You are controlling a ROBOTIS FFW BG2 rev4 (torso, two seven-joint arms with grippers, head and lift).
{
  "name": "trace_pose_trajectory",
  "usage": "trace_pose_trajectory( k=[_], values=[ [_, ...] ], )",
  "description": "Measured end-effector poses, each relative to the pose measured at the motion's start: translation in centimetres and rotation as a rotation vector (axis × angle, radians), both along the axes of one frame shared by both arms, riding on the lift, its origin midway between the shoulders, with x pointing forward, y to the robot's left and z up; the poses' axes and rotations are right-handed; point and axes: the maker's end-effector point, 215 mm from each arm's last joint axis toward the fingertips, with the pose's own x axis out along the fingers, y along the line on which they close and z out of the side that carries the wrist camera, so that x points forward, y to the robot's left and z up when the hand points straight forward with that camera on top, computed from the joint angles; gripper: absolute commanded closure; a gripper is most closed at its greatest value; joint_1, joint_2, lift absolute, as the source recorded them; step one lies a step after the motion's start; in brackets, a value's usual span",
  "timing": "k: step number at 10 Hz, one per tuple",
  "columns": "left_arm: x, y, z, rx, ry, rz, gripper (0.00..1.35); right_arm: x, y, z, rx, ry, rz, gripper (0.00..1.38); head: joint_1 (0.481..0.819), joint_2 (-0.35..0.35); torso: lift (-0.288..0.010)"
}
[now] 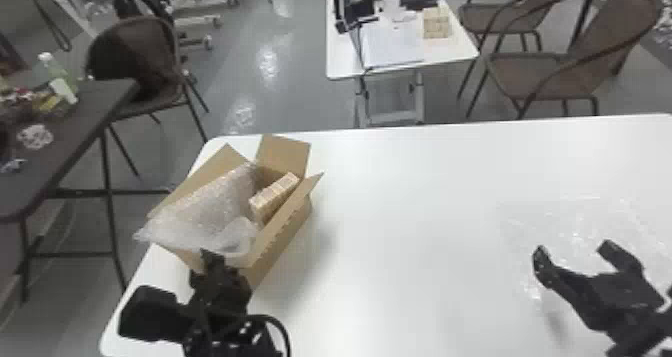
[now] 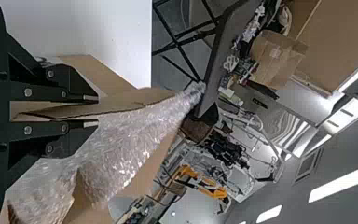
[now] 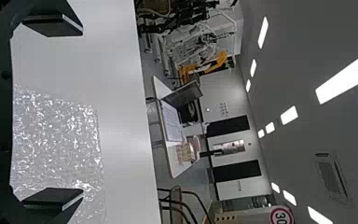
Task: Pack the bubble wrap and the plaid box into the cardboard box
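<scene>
Currently, the left pincer is pinching a flap of the cardboard box, which is standing open near the left edge of the white table. Inside, the plaid box is leaning at a tilt beside a bundle of bubble wrap that is spilling over the rim. Well apart on the robot's right, the other pincer, the right pincer, is hovering with fingers spread, near a clear sheet of bubble wrap lying flat on the table.
</scene>
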Motion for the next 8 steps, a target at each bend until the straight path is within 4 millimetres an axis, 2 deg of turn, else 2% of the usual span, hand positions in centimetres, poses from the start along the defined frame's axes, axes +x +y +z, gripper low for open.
trace_pose_trajectory(
  k=[1,2,4,6,7,8],
  values=[
    [0.4,-0.2,0.5,0.019,-0.013,-0.019,0.2,0.0,0.0,0.0,0.001,0.001,0.0,0.09,0.695,0.211,-0.102],
    [0.7,-0.3,0.8,0.025,-0.024,-0.034,0.05,-0.1,0.0,-0.1,0.002,0.003,-0.001,0.09,0.695,0.208,-0.102],
    [0.6,-0.1,1.7,0.065,-0.036,-0.035,0.14,-0.1,0.0,-0.2,0.003,0.004,-0.001,0.09,0.695,0.211,-0.102],
    [-0.7,1.3,4.4,0.254,-0.027,0.006,0.14,-0.2,0.0,-0.2,0.001,0.005,-0.001,0.09,0.695,0.229,-0.102],
    [-1.0,1.2,5.6,0.333,-0.033,0.003,0.14,-0.3,0.0,-0.2,0.0,0.005,-0.002,0.09,0.695,0.232,-0.102],
    [-0.8,0.1,6.4,0.381,-0.047,-0.036,0.14,-0.4,0.1,-0.1,-0.003,0.002,-0.006,0.09,0.695,0.22,-0.102]
  ],
)
